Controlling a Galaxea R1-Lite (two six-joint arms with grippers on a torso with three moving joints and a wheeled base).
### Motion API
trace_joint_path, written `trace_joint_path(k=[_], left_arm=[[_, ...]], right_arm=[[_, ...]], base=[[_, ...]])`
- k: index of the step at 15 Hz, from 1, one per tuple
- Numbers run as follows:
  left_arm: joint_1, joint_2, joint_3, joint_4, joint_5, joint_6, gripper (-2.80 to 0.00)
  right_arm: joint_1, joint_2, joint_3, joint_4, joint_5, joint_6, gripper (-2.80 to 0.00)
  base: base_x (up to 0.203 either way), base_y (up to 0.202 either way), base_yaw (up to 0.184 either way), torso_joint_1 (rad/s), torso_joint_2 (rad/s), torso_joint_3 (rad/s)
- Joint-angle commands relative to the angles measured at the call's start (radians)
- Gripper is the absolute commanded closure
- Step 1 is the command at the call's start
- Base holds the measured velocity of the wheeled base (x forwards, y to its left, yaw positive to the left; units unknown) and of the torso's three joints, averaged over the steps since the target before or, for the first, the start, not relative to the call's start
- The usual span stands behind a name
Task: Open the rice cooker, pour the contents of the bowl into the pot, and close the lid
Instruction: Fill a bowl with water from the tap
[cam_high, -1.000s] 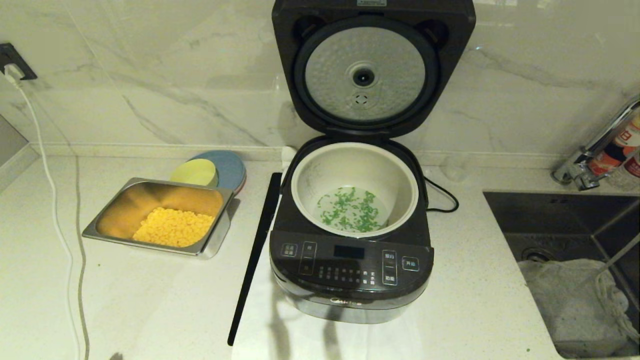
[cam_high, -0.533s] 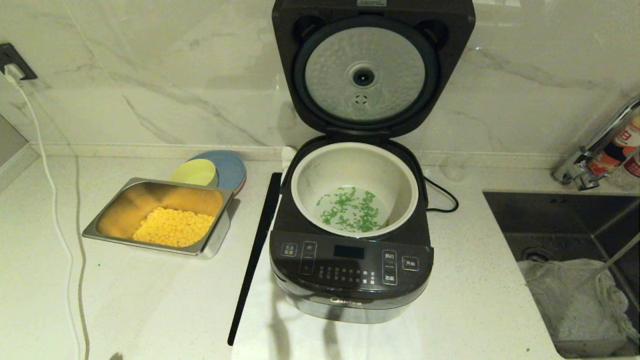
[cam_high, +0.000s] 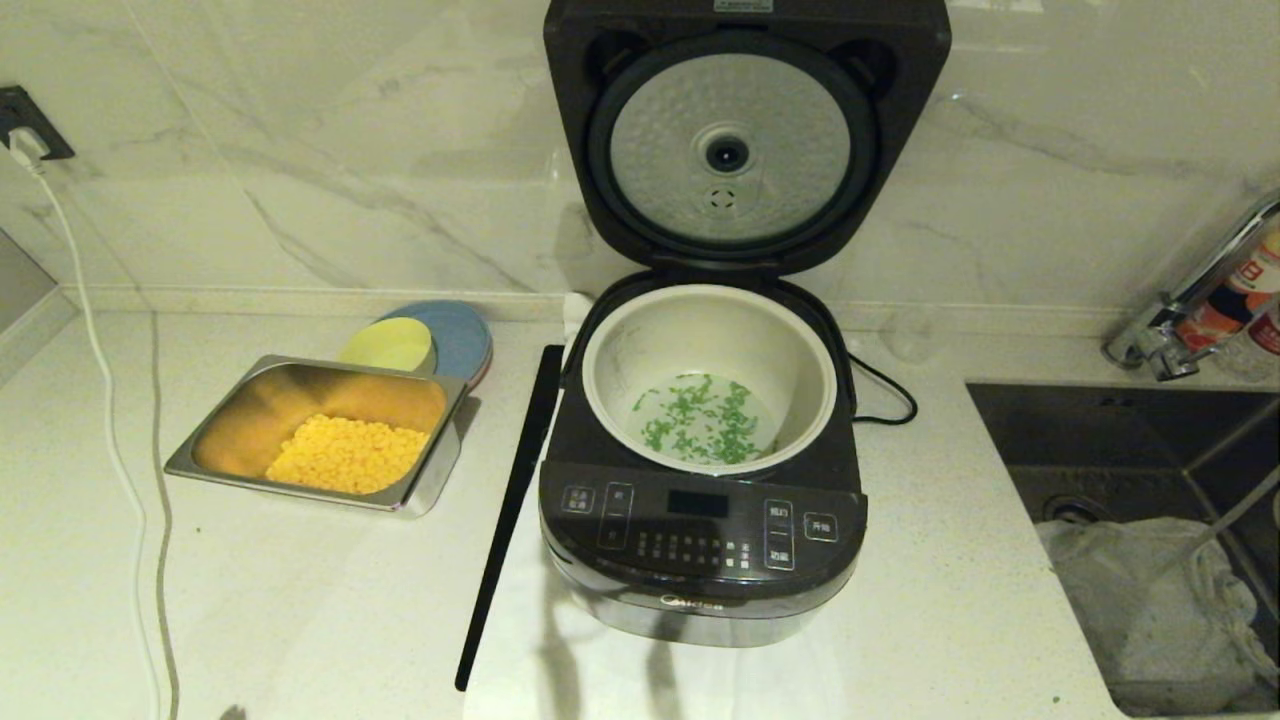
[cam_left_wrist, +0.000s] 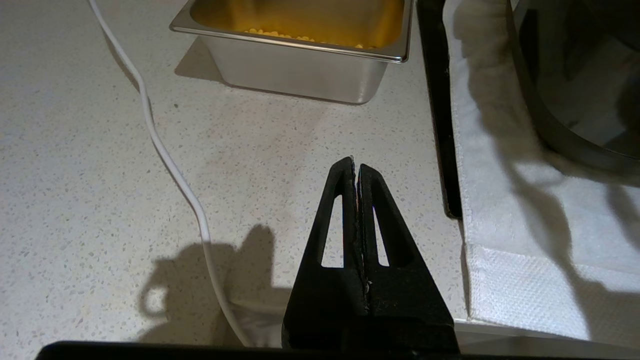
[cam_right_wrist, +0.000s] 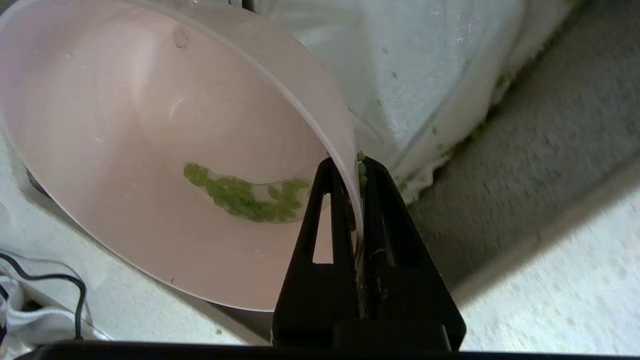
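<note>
Two black fingers of the right pincer (cam_right_wrist: 359, 167) are clamped on the rim of the pink bowl (cam_right_wrist: 150, 150), one finger inside the wall and one outside. The bowl sits tilted just ahead of the pincer, its opening turned toward the wrist camera, and a small streak of green bits (cam_right_wrist: 242, 197) clings in the curve of its bottom, close to the fingertips. A white cloth flecked with green lies beyond the rim. Neither the bowl nor this pincer shows in the head view.

Over on the other side, the left pincer (cam_left_wrist: 356, 165) is pressed together on nothing, hanging above the speckled tabletop (cam_left_wrist: 100, 175) beside a white cable (cam_left_wrist: 165, 155), with the steel tray (cam_left_wrist: 300, 75) of corn ahead of it.

From the head view, the rice cooker (cam_high: 700, 540) stands mid-tabletop with its lid (cam_high: 745, 140) swung fully upright, silver underside facing out. The pot (cam_high: 710, 330) sits inside the body, with scattered green bits (cam_high: 700, 420) across its floor.
</note>
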Motion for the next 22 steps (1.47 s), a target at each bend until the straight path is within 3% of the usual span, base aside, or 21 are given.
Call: trace_joint_path(k=[1, 11, 18, 22], left_arm=[[0.0, -0.001, 0.009, 0.0, 0.001, 0.0, 0.0], [0.0, 0.0, 0.009, 0.0, 0.001, 0.0, 0.0], [0.0, 0.0, 0.009, 0.0, 0.001, 0.0, 0.0], [0.0, 0.0, 0.009, 0.0, 0.001, 0.0, 0.0]], right_arm=[[0.008, 0.03, -0.034, 0.003, 0.003, 0.007, 0.0], [0.074, 0.154, -0.189, 0.004, -0.019, 0.088, 0.0], [0.076, 0.154, -0.179, 0.007, -0.021, 0.088, 0.0], [0.079, 0.077, -0.146, 0.079, -0.019, 0.078, 0.0]], base=[[0.0, 0.0, 0.0, 0.0, 0.0, 0.0], [0.0, 0.0, 0.0, 0.0, 0.0, 0.0], [0.0, 0.0, 0.0, 0.0, 0.0, 0.0], [0.0, 0.0, 0.0, 0.0, 0.0, 0.0]])
